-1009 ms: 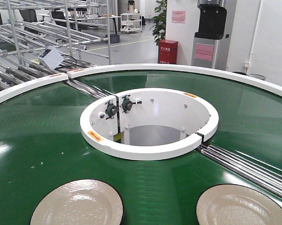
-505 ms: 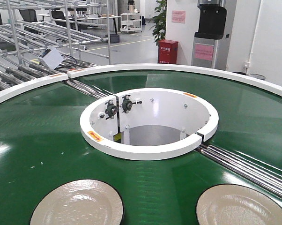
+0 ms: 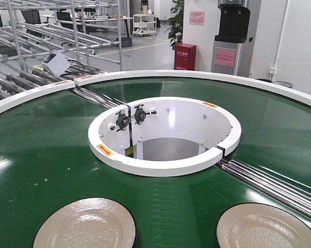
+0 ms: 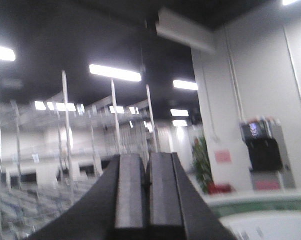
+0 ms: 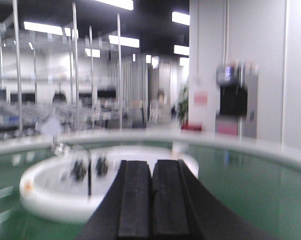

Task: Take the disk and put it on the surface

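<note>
Two cream disks lie on the green conveyor belt at the bottom edge of the front view, one disk on the left and another disk on the right, both cut off by the frame. The surface is in view. Neither gripper shows in the front view. In the left wrist view my left gripper is shut and empty, tilted up toward the shelving and ceiling lights. My right gripper is shut and empty above the belt, facing the white inner ring.
The white inner ring surrounds an open well at the belt's middle. Steel rollers cross the belt on the right and at the back left. A white outer rim bounds the far side. Metal racks stand behind.
</note>
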### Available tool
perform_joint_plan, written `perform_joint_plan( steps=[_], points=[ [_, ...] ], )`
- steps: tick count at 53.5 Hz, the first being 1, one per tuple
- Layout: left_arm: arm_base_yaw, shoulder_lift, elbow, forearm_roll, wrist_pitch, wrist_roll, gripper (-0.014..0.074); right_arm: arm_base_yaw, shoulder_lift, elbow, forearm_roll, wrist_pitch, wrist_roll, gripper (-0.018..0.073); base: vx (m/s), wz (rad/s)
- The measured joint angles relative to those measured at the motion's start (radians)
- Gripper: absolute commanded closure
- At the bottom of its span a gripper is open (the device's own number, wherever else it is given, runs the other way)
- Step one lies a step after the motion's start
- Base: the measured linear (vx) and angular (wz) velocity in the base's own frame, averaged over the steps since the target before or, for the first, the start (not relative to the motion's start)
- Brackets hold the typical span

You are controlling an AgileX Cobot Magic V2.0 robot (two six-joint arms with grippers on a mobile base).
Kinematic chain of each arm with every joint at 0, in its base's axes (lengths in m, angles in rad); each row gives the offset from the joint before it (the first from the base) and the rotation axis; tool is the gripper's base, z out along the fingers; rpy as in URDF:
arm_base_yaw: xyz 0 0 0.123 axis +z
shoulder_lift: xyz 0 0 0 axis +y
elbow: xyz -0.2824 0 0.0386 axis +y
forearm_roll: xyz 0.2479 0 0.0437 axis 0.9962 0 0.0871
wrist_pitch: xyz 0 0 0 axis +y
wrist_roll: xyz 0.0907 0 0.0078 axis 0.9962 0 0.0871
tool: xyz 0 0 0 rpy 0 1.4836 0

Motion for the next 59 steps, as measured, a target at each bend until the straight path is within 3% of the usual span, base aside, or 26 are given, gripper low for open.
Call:
perform_joint_plan(
  steps=[7, 18, 28, 39, 49, 59],
  points=[
    [0.000, 0.171, -0.279, 0.000, 0.105, 0.083, 0.0596, 0.000, 0.166, -0.277, 0.000, -0.007, -0.054, 0.0568, 0.00, 0.00],
    [0.000, 0.534, -0.615, 0.000, 0.251, 0.102, 0.0596, 0.000, 0.503, -0.567, 0.000, -0.007, -0.065, 0.0568, 0.00, 0.00],
    [0.000, 0.779, -0.711, 0.000, 0.296, 0.103, 0.0596, 0.000, 0.736, -0.642, 0.000, 0.005, -0.066, 0.0568, 0.00, 0.00],
    [0.000, 0.867, -0.712, 0.000, 0.322, 0.104, 0.0560, 0.000, 0.832, -0.642, 0.000, 0.030, -0.066, 0.0531, 0.00, 0.00],
    [0.000, 0.870, -0.712, 0.000, 0.320, 0.105, 0.0402, 0.000, 0.832, -0.642, 0.000, 0.029, -0.066, 0.0368, 0.00, 0.00],
    [0.000, 0.870, -0.712, 0.000, 0.320, 0.105, 0.0126, 0.000, 0.832, -0.642, 0.001, 0.029, -0.066, 0.0047, 0.00, 0.00]
  ],
)
